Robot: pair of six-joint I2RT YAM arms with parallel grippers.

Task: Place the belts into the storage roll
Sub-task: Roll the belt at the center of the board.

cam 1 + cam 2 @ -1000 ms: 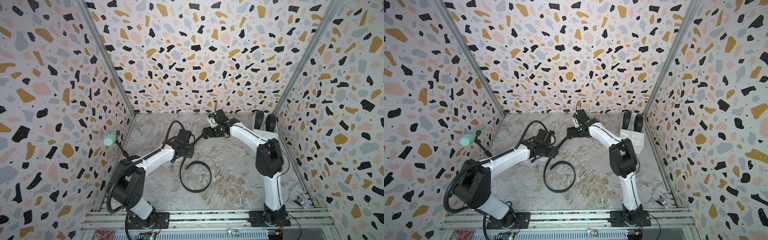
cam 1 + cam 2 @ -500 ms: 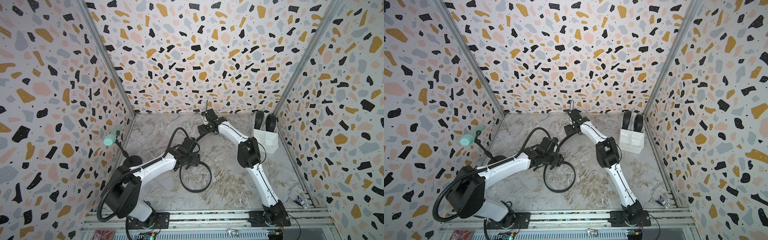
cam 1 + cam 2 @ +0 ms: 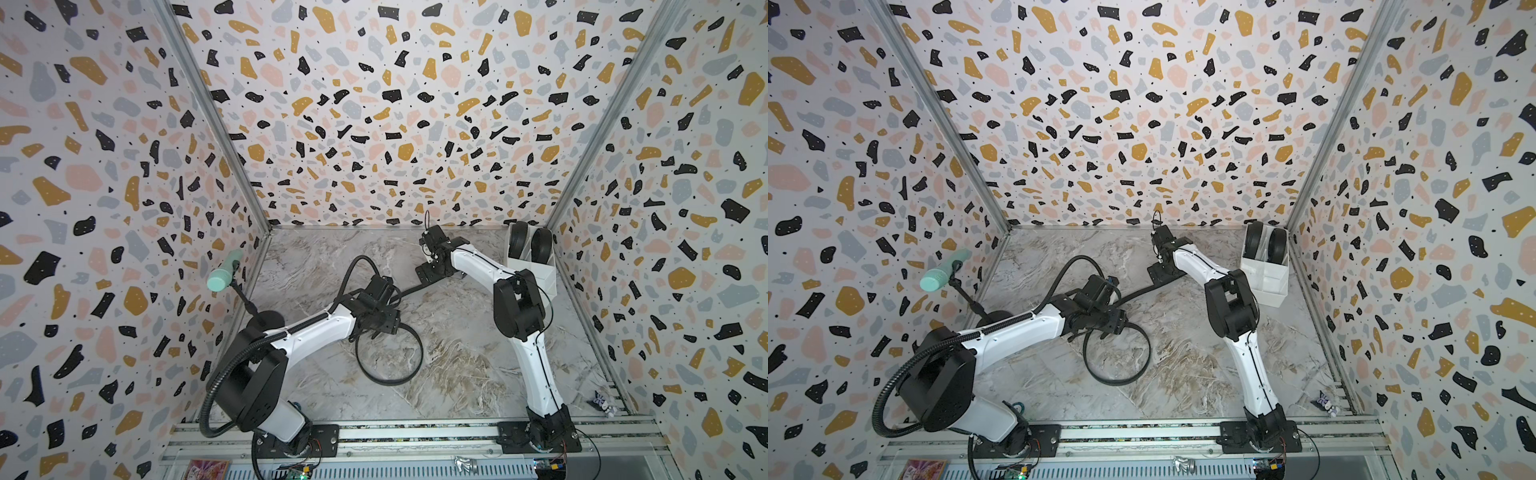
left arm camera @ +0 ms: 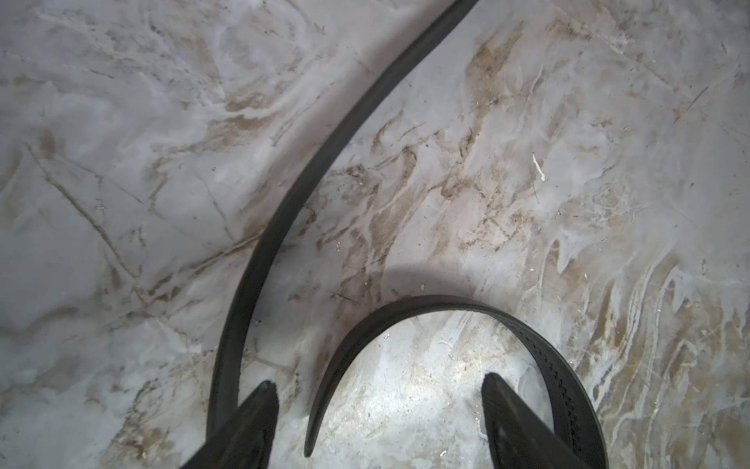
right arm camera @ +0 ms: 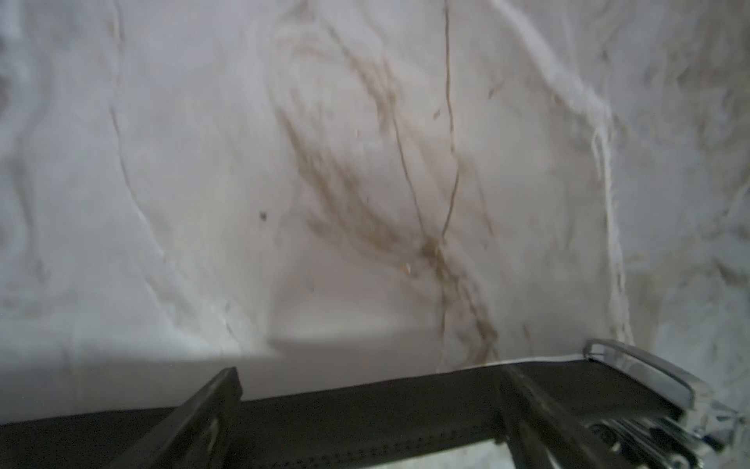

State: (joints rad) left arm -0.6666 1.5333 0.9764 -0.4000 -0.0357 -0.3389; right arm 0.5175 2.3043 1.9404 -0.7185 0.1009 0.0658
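Observation:
One black belt [image 3: 388,380] lies on the marble floor in both top views, curled into a loop [image 3: 1117,382], its strap running back toward the rear wall. My left gripper [image 3: 379,329] is open over the loop's far side. In the left wrist view the belt's curled tip [image 4: 426,302] lies between the spread fingers [image 4: 261,410], untouched. My right gripper [image 3: 432,276] is open low over the strap's far end. The right wrist view shows the strap [image 5: 365,414] crossing between both fingers, its silver buckle [image 5: 649,369] just outside. The storage roll [image 3: 536,274] stands at the back right with two coiled belts [image 3: 519,241] inside.
A mint-green cylinder [image 3: 224,274] on a black stand leans by the left wall. A small trinket [image 3: 602,403] lies at the front right corner. Patterned walls close in three sides, and a metal rail [image 3: 415,436] runs along the front.
My left gripper moved forward from the strap to the loop and its jaws widened. The right arm's elbow stretched out and folded back, its gripper staying at the belt's far end.

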